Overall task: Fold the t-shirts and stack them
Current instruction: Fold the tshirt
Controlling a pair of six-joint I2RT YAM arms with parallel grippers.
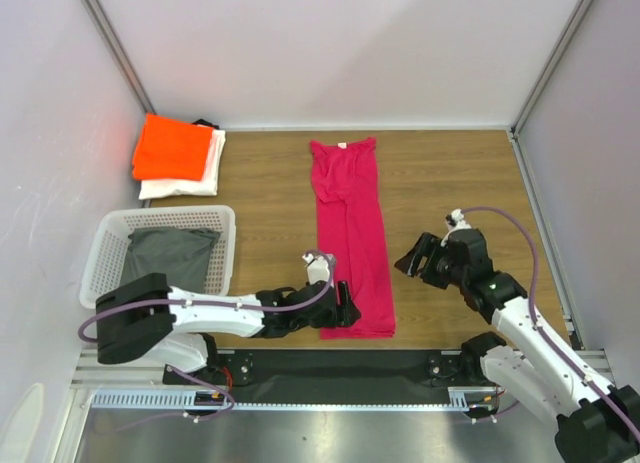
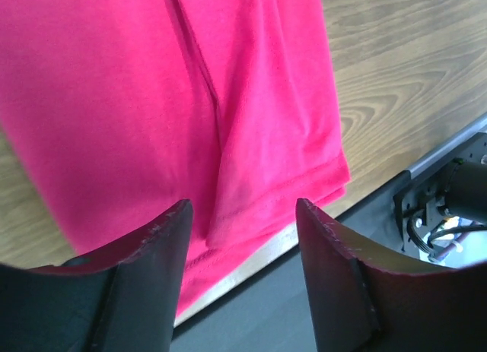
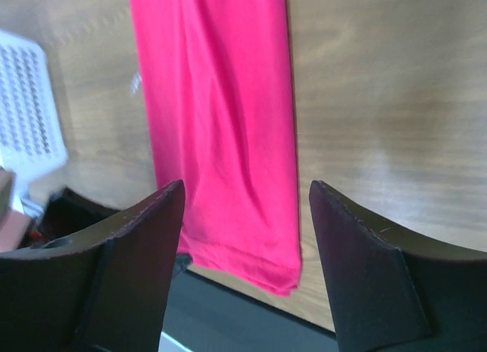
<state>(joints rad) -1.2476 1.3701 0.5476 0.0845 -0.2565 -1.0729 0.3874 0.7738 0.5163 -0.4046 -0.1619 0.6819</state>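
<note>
Lying flat, the magenta-pink t-shirt (image 1: 350,243) forms a long narrow strip.

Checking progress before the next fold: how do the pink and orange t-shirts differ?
The pink t-shirt is a long narrow strip mid-table; the orange t-shirt is a compact folded rectangle in the far left corner. Pink lies directly on the table; orange sits atop the white t-shirt. Both lie flat.

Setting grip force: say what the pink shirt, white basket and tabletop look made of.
Pink shirt: soft matte knit cloth, probably cotton; it lies in creases and folds. White basket: likely rigid plastic, moulded lattice walls. Tabletop: smooth wood grain, whether solid or laminate is unclear.
</note>
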